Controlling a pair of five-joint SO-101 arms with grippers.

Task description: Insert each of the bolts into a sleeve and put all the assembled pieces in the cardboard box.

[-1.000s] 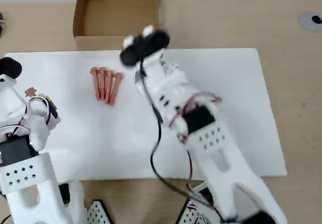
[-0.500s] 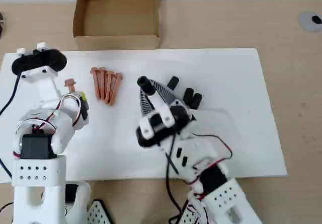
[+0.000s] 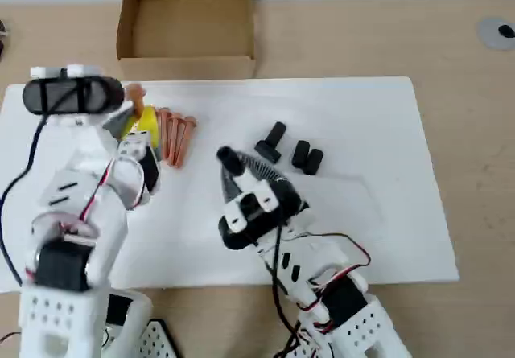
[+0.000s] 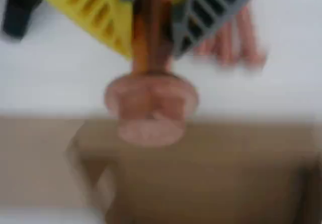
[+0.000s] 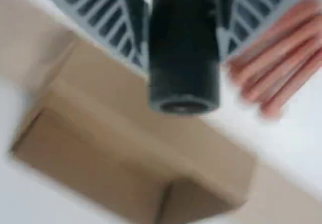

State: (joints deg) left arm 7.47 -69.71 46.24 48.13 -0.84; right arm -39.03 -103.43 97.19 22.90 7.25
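My left gripper (image 3: 135,110) is shut on a copper bolt (image 3: 134,96) near the white mat's far left edge, just short of the cardboard box (image 3: 129,28). In the left wrist view the bolt (image 4: 151,100) sticks out head first between the yellow and grey fingers of that gripper (image 4: 151,27), toward the box (image 4: 211,173). At mid-mat my right gripper (image 3: 232,162) is shut on a black sleeve (image 3: 229,158). The right wrist view has the sleeve (image 5: 183,53) held in the gripper (image 5: 183,12), open end outward. Several loose bolts (image 3: 175,134) lie between the two grippers.
Four more black sleeves (image 3: 271,142) (image 3: 306,158) lie on the white mat (image 3: 370,125) to the right of the right gripper. The box stands open beyond the mat's far edge. Loose bolts (image 5: 276,58) and the box (image 5: 126,158) also appear in the right wrist view.
My left arm has swung forward and to the right with the bolt, up to the bolt pile. My right arm pulled back from the box to mid-mat and now holds a sleeve.
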